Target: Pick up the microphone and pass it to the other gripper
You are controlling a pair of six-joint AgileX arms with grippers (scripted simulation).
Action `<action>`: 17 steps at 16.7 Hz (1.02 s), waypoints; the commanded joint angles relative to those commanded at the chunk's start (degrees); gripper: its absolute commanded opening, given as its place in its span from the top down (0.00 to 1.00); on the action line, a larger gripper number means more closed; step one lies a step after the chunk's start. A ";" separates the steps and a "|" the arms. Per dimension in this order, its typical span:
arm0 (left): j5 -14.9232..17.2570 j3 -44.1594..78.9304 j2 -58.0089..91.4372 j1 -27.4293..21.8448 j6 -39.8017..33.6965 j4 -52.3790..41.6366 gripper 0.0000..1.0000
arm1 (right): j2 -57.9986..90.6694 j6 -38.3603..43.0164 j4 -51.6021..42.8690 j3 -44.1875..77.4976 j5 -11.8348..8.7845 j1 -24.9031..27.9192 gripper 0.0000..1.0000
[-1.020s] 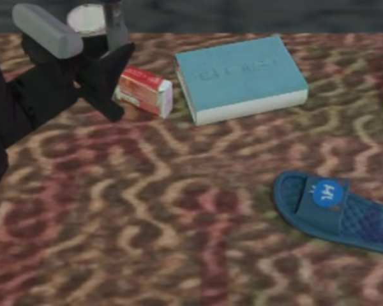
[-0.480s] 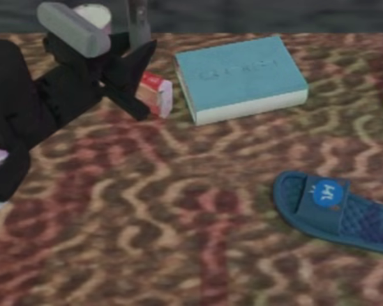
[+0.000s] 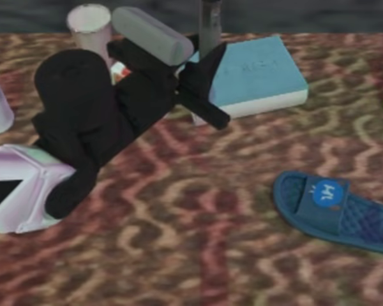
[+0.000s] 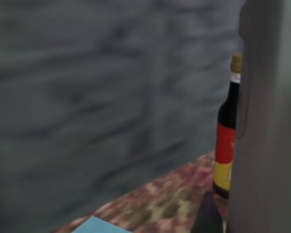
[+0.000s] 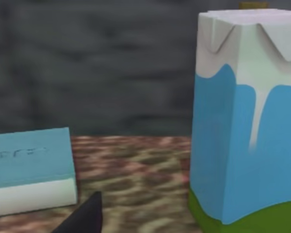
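The left gripper (image 3: 203,89) has swung rightward since the earlier frames and now hangs over the near-left corner of the blue book (image 3: 255,73), clamped on the microphone (image 3: 210,24), whose grey handle rises between its fingers. Behind it stands the paper cup (image 3: 89,25); the slipper (image 3: 335,210) lies well off to its right.

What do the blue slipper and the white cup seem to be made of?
The blue slipper: probably rubber or foam, matte, with a dotted textured footbed and one moulded strap. The white cup: looks like paper, with thin plain matte walls, though plastic is possible.
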 joint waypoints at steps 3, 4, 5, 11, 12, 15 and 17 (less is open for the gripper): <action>-0.47 0.11 0.03 -0.47 -0.01 -0.02 1.00 | 0.00 0.00 0.00 0.00 0.00 0.00 0.00; -0.29 -0.11 -0.25 -0.25 0.04 -0.02 1.00 | 0.00 0.00 0.00 0.00 0.00 0.00 0.00; -0.33 -0.06 -0.19 -0.30 0.03 -0.02 1.00 | 0.00 0.00 0.00 0.00 0.00 0.00 0.00; -0.47 0.11 0.03 -0.47 -0.01 -0.02 1.00 | 0.09 0.00 0.06 0.07 0.01 0.09 0.00; -0.47 0.11 0.03 -0.47 -0.01 -0.02 1.00 | 0.75 0.01 0.50 0.56 0.10 0.69 0.00; -0.47 0.11 0.03 -0.47 -0.01 -0.02 1.00 | 6.37 0.10 3.90 4.35 0.96 5.22 0.00; -0.47 0.11 0.03 -0.47 -0.01 -0.02 1.00 | 13.14 0.23 7.42 8.29 1.98 9.88 0.00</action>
